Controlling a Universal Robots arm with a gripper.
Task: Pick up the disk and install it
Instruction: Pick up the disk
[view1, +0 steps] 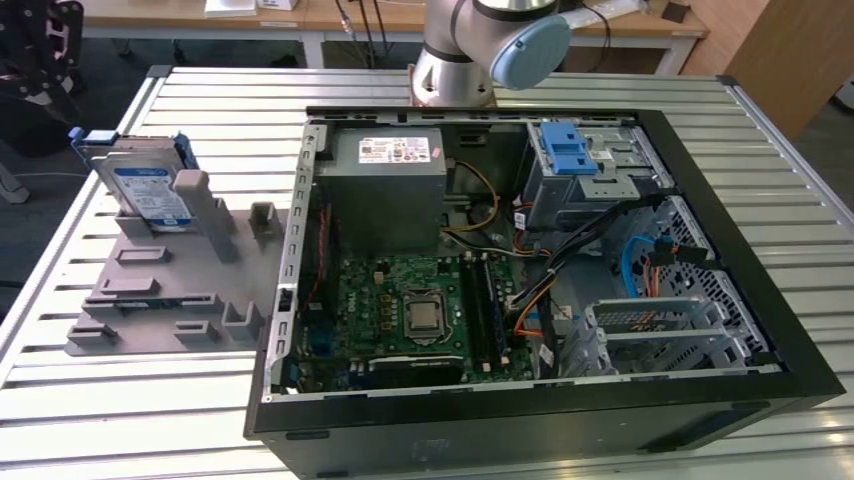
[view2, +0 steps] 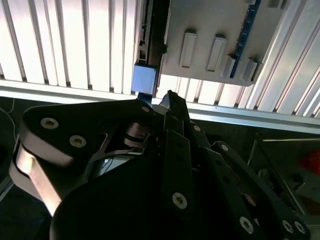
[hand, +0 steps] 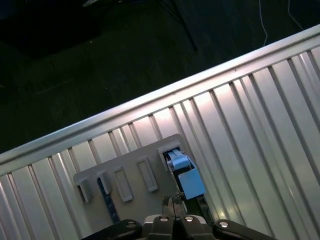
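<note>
In the exterior view, the disk (view1: 147, 185) stands on edge in a grey holder (view1: 160, 290) at the exterior view's left, label facing out and blue rails down its sides. The holder lies on the ribbed metal surface (view1: 801, 200), beside an open computer case (view1: 534, 425), and the disk is outside that case. Inside the case are a big grey box (view1: 387, 190) and, toward the exterior view's right, a grey cage with a blue latch (view1: 587, 165). The arm (view1: 467, 50) rises behind the case.

In the second wrist view, the claw (view2: 170, 96) hangs above the edge of the surface (view2: 75, 45). Its fingers are drawn together at the tips and hold nothing. Beyond the tips are the grey holder (view2: 220, 30) and a small blue square piece (view2: 145, 78). That piece belongs to the disk.

In the first wrist view, the claw (hand: 172, 202) is again narrow and empty. The blue piece (hand: 190, 182) lies close to its tips, at the edge of the holder (hand: 130, 170). The surface (hand: 260, 110) ends at dark floor (hand: 100, 60).
</note>
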